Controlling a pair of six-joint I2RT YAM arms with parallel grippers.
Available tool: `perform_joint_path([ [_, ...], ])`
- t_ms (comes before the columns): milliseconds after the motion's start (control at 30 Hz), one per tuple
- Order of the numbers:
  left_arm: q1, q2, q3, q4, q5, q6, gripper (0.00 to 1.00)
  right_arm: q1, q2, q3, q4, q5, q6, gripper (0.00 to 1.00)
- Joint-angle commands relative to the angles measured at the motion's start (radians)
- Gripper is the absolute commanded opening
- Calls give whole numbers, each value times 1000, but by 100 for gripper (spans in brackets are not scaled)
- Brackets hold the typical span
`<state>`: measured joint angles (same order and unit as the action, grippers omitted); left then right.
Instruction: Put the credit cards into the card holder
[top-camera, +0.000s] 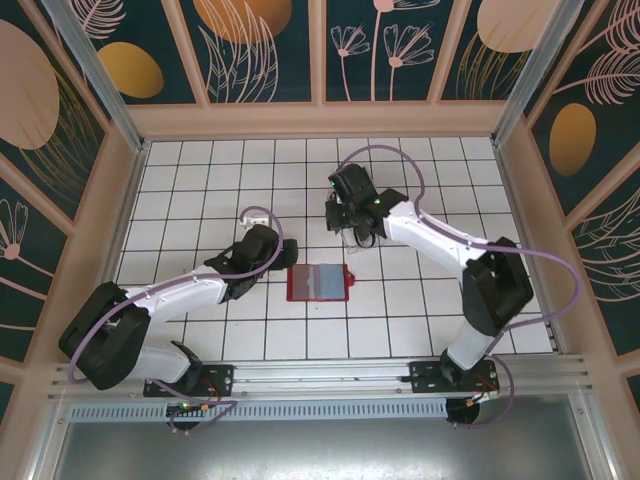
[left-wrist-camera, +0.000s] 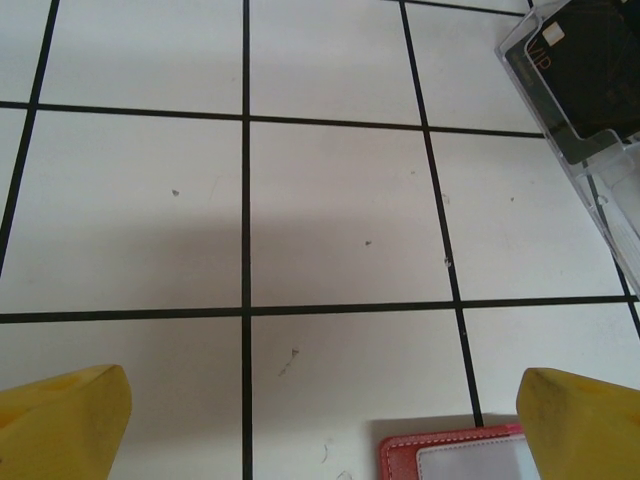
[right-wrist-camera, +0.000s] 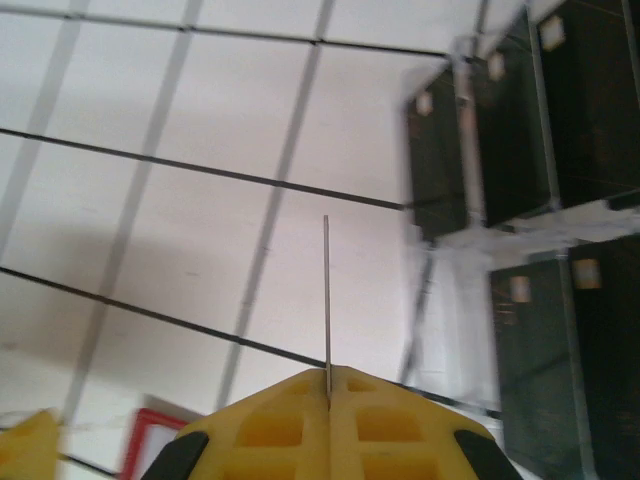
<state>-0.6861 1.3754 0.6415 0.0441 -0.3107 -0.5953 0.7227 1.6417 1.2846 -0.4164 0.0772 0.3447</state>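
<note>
Right gripper (right-wrist-camera: 328, 385) clenched on a credit card (right-wrist-camera: 326, 290) — we see it edge-on, a thin line rising from between the yellow fingers, against the white tiled table (right-wrist-camera: 200, 250). Just to its right, more black cards (right-wrist-camera: 590, 110) stand in the clear rack (right-wrist-camera: 455, 240). The red card holder (top-camera: 318, 283) lies open mid-table, between the two arms. Left gripper (left-wrist-camera: 320, 400) — spread wide, holding nothing, with the holder's corner just by its right finger.
</note>
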Motion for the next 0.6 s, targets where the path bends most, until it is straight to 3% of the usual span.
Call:
perform_joint_path([
  [0,8,-13,-12,-42,31,-3,98,48,-109,-142,171,-57,135,0],
  [100,6,-17,-29,-49,58,-3,98,86,-193,-293,331,-109,245,0],
  [333,3,-31,-83,-59,108,-12,98,177,-309,-612,679,-99,475,0],
  [567,-10,-49,-119,-53,122,-15,98,237,-299,-737,768,-44,554,0],
])
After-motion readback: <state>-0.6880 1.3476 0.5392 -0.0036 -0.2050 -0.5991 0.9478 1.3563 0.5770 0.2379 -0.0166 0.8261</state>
